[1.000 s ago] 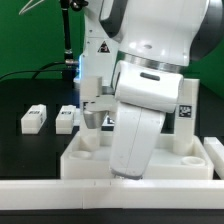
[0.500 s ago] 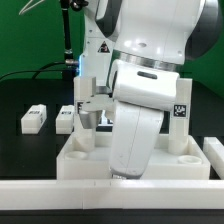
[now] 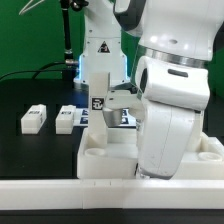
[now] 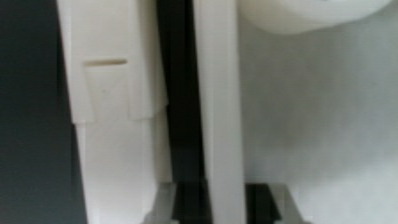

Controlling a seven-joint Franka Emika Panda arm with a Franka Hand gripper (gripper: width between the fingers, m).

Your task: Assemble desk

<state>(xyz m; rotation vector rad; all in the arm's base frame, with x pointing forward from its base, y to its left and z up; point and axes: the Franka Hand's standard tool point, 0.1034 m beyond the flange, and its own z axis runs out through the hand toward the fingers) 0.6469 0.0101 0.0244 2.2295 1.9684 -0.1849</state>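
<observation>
Looking along the gripper [image 4: 217,203] in the wrist view, we are seeing its two dark fingers [image 4: 173,207] standing close on either side of a narrow white strip [image 4: 214,110]. We are not able to tell whether they are clamping it or only flanking it, nor which part the strip belongs to. Across a black gap from the strip, a wider white piece [image 4: 107,110] with a small notch is running parallel to it.

In the exterior view we are finding the gripper low over the near edge of the desk top [image 3: 108,168], away from an upright leg [image 3: 97,88]. That leg is standing at the desk top's far corner on the exterior view's left and is showing a black-and-white tag [image 3: 97,103] to the camera. The bulky white arm [image 3: 172,125] is covering most of the desk top toward the exterior view's right.

The desk top is lying rim-up on the black table [image 3: 30,150], with a round socket [image 3: 93,155] showing at its near corner on the exterior view's left. Well apart from it, further to that side, two loose legs [image 3: 33,119] are lying side by side on the table. A long white bar [image 3: 50,190] is running across the near edge, just in front of the desk top.
</observation>
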